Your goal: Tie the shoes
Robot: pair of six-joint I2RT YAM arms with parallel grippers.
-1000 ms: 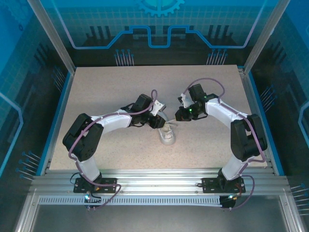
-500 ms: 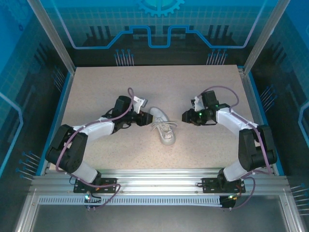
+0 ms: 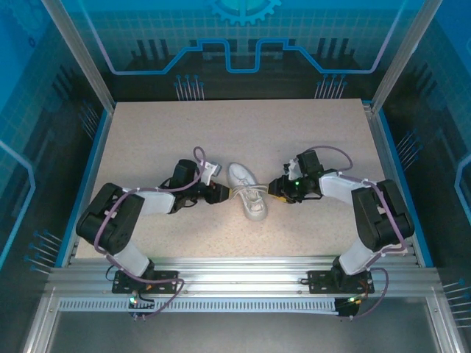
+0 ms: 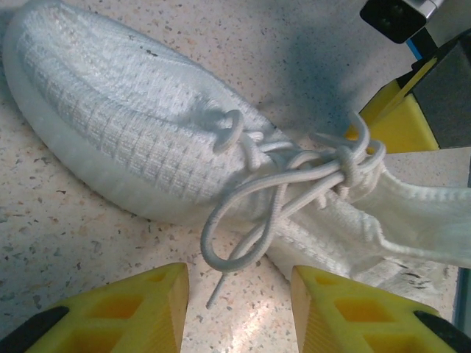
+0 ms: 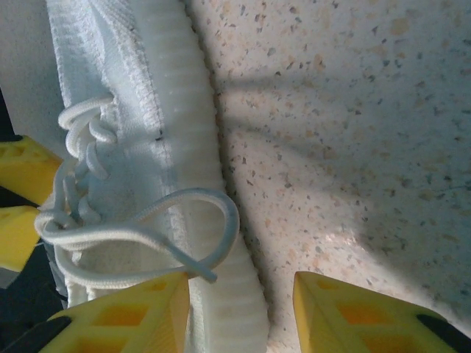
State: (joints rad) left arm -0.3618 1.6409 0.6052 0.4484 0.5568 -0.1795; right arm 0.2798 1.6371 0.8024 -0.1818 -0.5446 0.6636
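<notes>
One enclosure: blue see-through panels (image 3: 309, 29) on a metal frame (image 3: 221, 273). One bench (image 3: 147, 125), with a speckled beige top and blue edging.

Two arms, both low over the bench. The left arm (image 3: 151, 201) reaches in from the left edge and the right arm (image 3: 342, 185) from the right.

One shoe (image 3: 247, 193), just nearer than the bench's middle and slanted. It is white knit with a pale ribbed sole, resting sole down.

One white lace knot (image 4: 346, 163), with a loop (image 4: 243, 228) falling to each side.

Left gripper (image 3: 221, 193), jaws wide apart and gripping nothing; a lace loop lies loose between its yellow fingers (image 4: 118, 309). Right gripper (image 3: 274, 190), jaws wide apart and clamping nothing, held just off the shoe's side.
</notes>
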